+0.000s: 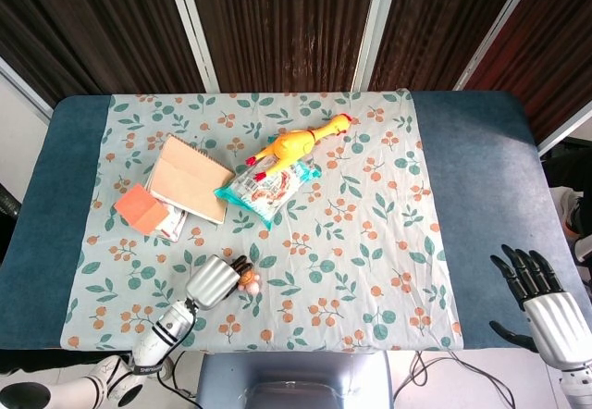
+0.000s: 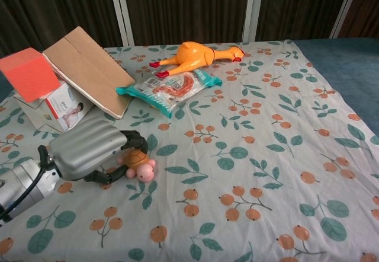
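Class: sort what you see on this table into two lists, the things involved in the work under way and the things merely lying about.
In the work:
left hand
small turtle toy, at its fingers

Lying about:
rubber chicken
snack packet
notebook
orange block
small box
right hand, off the cloth

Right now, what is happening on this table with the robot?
The robot's left hand lies on the flowered cloth at the near edge, its fingers curled around a small pink and brown turtle toy. The right hand hangs open off the far right side, holding nothing. Further back lie a rubber chicken, a snack packet, a brown notebook and an orange block on a small box.
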You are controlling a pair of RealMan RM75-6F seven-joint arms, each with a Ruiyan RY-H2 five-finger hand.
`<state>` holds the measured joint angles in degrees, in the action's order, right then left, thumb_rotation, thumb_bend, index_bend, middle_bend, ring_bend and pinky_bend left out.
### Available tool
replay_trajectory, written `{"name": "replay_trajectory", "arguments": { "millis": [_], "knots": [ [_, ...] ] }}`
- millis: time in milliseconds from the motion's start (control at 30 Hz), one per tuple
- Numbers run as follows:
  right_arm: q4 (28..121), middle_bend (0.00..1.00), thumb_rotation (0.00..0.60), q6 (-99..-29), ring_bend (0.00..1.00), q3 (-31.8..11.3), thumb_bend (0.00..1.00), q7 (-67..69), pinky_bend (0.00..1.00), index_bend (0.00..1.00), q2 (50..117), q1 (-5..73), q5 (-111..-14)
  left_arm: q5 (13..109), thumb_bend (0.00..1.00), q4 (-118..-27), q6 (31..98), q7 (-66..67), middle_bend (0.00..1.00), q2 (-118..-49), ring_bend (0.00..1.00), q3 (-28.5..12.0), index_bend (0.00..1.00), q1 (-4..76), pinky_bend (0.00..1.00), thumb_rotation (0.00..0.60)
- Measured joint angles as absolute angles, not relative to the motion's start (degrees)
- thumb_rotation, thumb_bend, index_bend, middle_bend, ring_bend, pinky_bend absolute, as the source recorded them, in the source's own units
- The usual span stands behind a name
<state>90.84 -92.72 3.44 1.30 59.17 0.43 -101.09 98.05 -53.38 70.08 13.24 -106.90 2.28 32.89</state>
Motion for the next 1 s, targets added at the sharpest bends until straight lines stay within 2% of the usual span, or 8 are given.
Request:
{"name": "replay_trajectory", "arguments": {
  "millis": [100,167,300,367,600,767,867,1000],
  "knots": [
    [90.8,0.0,0.6,-92.5,0.0,3.4,0.12,1.3,0.0,0.0,59.2,0.5,-101.0,98.4,0.45,-53.3,70.7,13.0,0.32,-107.0,0.93,2.5,0.4,32.9,1.0,0.6],
    [90.8,0.0,0.6,-92.6,0.0,3.4,0.12,1.4,0.0,0.0,59.2,0.4,-101.1,98.6,0.45,-53.1,71.2,12.7,0.41,-107.1,0.93,2.6,0.49,33.0,1.0,0.6],
    [90.7,0.0,0.6,-92.8,0.0,3.4,0.12,1.5,0.0,0.0,59.2,0.3,-101.2,99.3,0.46,-51.4,72.3,11.4,0.72,-107.8,0.95,2.8,0.76,33.1,1.0,0.6],
    [90.7,0.0,0.6,-92.8,0.0,3.4,0.12,1.5,0.0,0.0,59.2,0.3,-101.2,99.6,0.47,-49.9,73.0,10.5,0.8,-108.5,0.97,2.9,0.85,33.1,1.0,0.6],
    [90.6,0.0,0.6,-92.8,0.0,3.4,0.12,1.6,0.0,0.0,59.2,0.3,-101.3,100.1,0.47,-44.6,75.4,7.7,0.85,-111.3,0.98,3.0,0.88,33.1,1.0,0.6],
    [90.6,0.0,0.6,-92.9,0.0,3.5,0.12,1.8,0.0,0.0,59.1,0.3,-101.3,100.0,0.47,-42.8,76.2,7.0,0.84,-112.5,0.97,3.1,0.87,33.0,1.0,0.6],
    [90.6,0.0,0.6,-93.0,0.0,3.5,0.12,1.9,0.0,0.0,59.0,0.2,-101.4,100.2,0.47,-42.6,76.6,6.9,0.73,-112.6,0.96,3.3,0.82,33.0,1.0,0.6],
    [90.6,0.0,0.6,-93.1,0.0,3.5,0.12,2.1,0.0,0.0,58.9,0.2,-101.4,100.0,0.45,-43.5,75.3,7.4,0.31,-111.9,0.92,3.8,0.31,33.1,1.0,0.6]
  ]
}}
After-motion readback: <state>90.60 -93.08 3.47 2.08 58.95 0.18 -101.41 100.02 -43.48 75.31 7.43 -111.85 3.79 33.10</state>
